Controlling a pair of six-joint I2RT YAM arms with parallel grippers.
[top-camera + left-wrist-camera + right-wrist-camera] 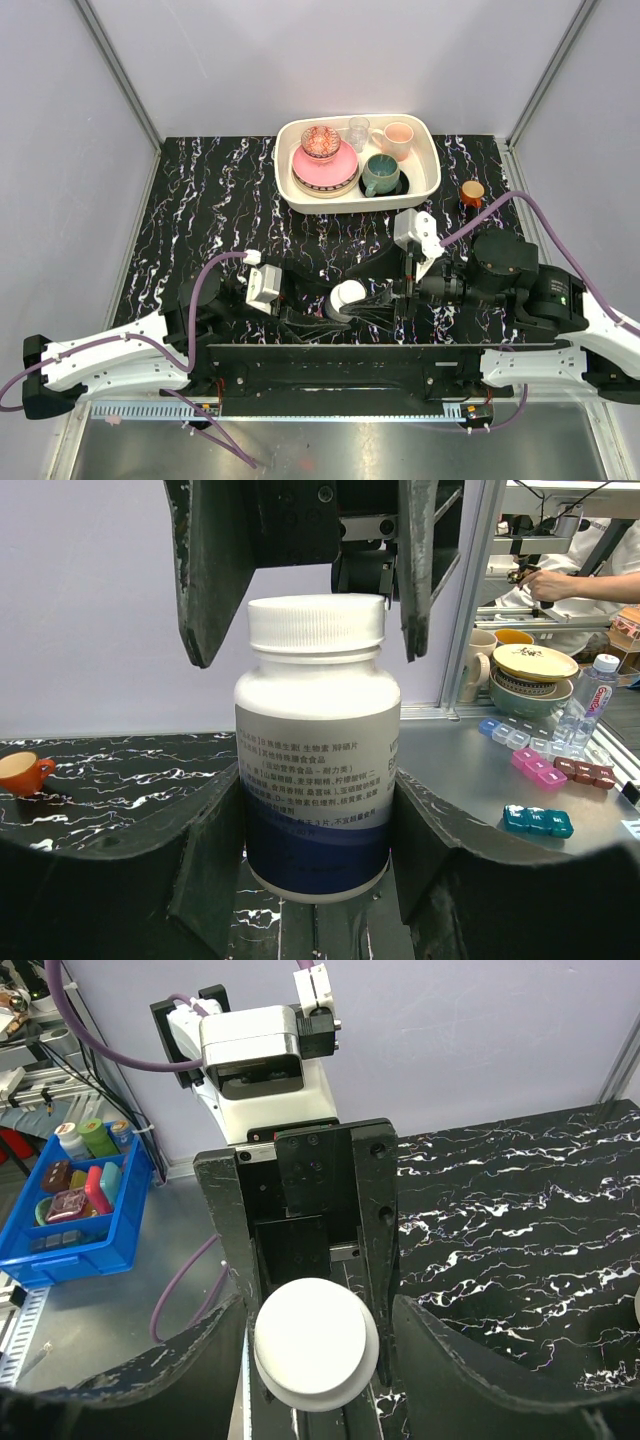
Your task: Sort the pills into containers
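A white bottle [347, 298] with a white ribbed cap [316, 622] is held tilted above the table's front middle. My left gripper [318, 318] is shut on its lower body, one finger pressed against each side in the left wrist view [316, 880]. My right gripper [378, 300] is open and comes at the bottle from the right. Its fingers [205, 580] straddle the cap with gaps on both sides. In the right wrist view the cap [315, 1345] lies between that gripper's open fingers [318, 1310]. No pills show. No magenta pill box shows on the table.
A cream tray [430, 160] of bowls and cups stands at the back. A small orange cup sits to its right. Several small pill boxes, one magenta [538, 770], lie on a grey bench beyond the table. A blue bin [80, 1210] sits off the table.
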